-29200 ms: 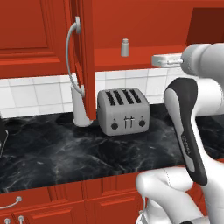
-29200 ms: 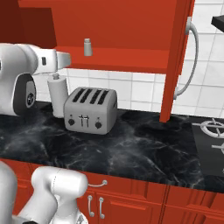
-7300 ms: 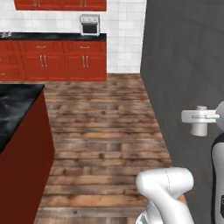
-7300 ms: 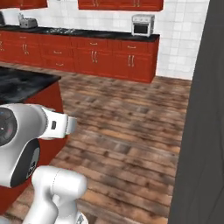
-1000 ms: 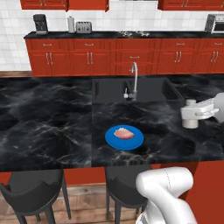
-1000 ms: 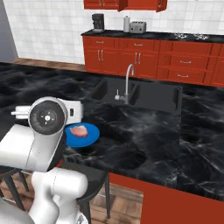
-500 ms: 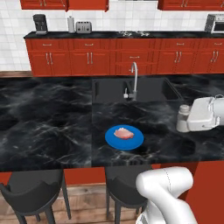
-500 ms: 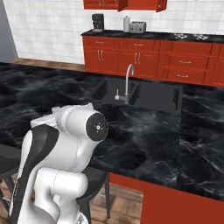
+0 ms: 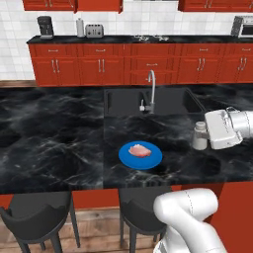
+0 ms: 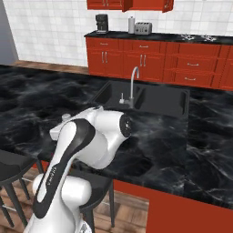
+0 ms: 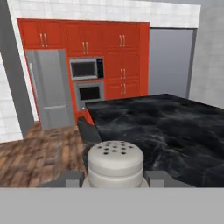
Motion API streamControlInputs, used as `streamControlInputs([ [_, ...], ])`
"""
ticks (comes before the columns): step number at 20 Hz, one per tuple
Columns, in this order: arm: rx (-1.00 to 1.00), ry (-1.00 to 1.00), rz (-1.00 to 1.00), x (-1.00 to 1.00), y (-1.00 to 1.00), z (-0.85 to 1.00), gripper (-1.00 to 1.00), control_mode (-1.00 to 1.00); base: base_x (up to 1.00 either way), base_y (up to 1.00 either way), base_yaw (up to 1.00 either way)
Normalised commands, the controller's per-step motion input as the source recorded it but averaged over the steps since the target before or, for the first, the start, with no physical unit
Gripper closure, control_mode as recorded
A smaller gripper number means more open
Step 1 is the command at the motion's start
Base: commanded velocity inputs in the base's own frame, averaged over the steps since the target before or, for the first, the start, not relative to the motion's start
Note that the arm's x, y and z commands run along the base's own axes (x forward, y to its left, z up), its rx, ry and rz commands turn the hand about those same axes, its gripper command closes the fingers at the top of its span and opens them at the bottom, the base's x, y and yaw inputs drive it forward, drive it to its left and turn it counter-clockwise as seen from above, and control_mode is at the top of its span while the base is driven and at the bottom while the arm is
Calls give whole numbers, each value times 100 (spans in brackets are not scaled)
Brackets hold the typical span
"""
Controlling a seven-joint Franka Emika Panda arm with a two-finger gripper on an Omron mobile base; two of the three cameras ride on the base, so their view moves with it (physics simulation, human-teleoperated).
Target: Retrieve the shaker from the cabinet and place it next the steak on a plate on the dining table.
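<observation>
gripper: the gripper [image 9: 203,136] reached in from the right over the dining table [image 9: 54,143], its jaws clamped on the shaker [image 9: 200,136].
shaker: it stood upright in the grip, grey body with a pale cap, above the black marble to the right of the plate [image 9: 152,159] and apart from it; from the pictures one could not tell whether its base touched the top.
hand view: the shaker's perforated cap [image 11: 115,156] sat between the two finger tips [image 11: 73,177], with the marble top stretching away behind it.
steak: the steak [image 9: 139,150] lay flat on the blue plate near the table's front edge.
sink: a sink [image 9: 170,100] with a silver faucet [image 9: 150,89] was set in the table behind the plate.
stools: dark stools [image 9: 35,220] stood under the front edge.
</observation>
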Motion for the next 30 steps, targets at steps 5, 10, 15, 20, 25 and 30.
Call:
streamControlInputs([
  [5, -4, -3, 13, 33, -5, -27, 100, -100, 0, 0, 0],
  [10, -1, -5, 11, 27, -5, -32, 100, -100, 0, 0, 0],
  [15, 3, -9, 6, 2, -19, -38, 100, -100, 0, 0, 0],
  [20, 7, -2, 3, 5, -10, -35, 100, -100, 0, 0, 0],
  [25, 5, -1, 2, 17, -1, -35, 100, -100, 0, 0, 0],
  [30, 4, -3, 4, 27, -6, -30, 100, -100, 0, 0, 0],
])
